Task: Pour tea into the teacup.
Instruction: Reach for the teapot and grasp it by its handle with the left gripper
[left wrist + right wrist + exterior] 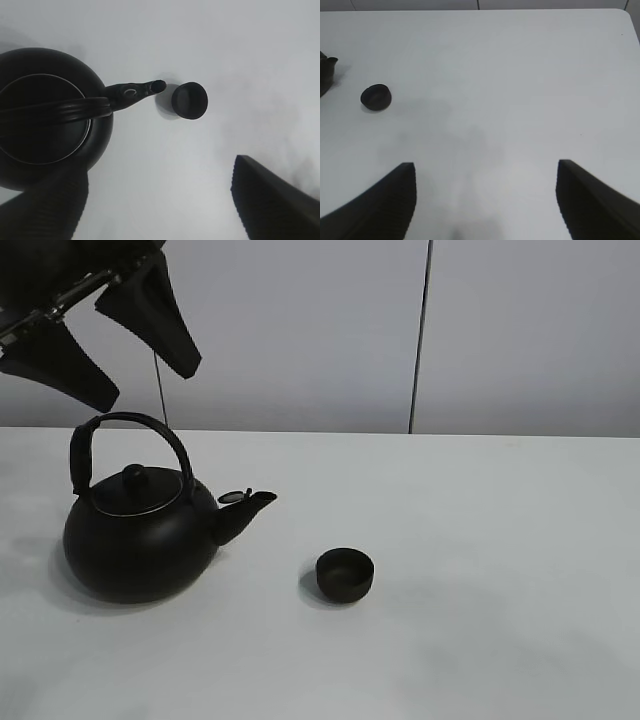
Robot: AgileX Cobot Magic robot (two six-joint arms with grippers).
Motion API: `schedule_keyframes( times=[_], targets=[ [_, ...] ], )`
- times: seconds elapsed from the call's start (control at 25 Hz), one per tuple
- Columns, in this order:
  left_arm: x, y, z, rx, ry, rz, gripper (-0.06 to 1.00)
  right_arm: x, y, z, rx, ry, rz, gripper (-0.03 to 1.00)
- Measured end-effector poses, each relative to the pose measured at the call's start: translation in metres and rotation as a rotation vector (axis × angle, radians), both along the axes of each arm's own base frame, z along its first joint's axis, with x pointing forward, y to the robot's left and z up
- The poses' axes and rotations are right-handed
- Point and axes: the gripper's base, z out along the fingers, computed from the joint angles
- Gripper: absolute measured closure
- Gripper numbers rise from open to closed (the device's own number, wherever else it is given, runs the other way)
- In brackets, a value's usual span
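The kettle (140, 530) is seated on the bench (500, 540) at the left of the exterior view. The left gripper (145, 385) is held above it with jaws spread and nothing grasped. The teacup (345, 573) stands upright on the bench just beyond the spout (245, 510), near it but not touching, on the side towards the right arm.

The coming move is judged to turn on the handle (130, 425). It lies directly below the left gripper, and its arch runs along the same line as the spout, which is aimed roughly at the teacup. In the left wrist view the fingers are seen to spread along that line, so a descent onto the arch appears to need about a quarter turn.

The right gripper (486, 164) is also spread and empty, hung over bare bench well apart from the teacup, so the left arm is taken as the nearer of the 2. Open bench is seen all around the teacup, and the far edge lies behind the kettle.
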Motion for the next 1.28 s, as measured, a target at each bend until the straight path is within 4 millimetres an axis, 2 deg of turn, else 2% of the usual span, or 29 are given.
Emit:
schedule_keyframes(
  times=[0.6,0.76,0.88,1.0,1.28],
  targets=[
    [0.009,0.001,0.003,-0.011,-0.089,0.05,0.37,0.0,0.0,0.0,0.001,0.0,0.0,0.43],
    [0.01,0.001,0.003,0.003,-0.123,0.016,0.37,0.0,0.0,0.0,0.001,0.0,0.0,0.43],
    [0.008,0.001,0.006,0.008,-0.143,-0.002,0.34,0.0,0.0,0.0,0.001,0.0,0.0,0.43],
    [0.002,0.003,0.022,0.008,-0.209,-0.032,0.27,0.0,0.0,0.0,0.001,0.0,0.0,0.43],
    [-0.036,0.016,0.082,0.019,-0.483,-0.144,0.25,0.0,0.0,0.0,0.001,0.0,0.0,0.43]
  ],
)
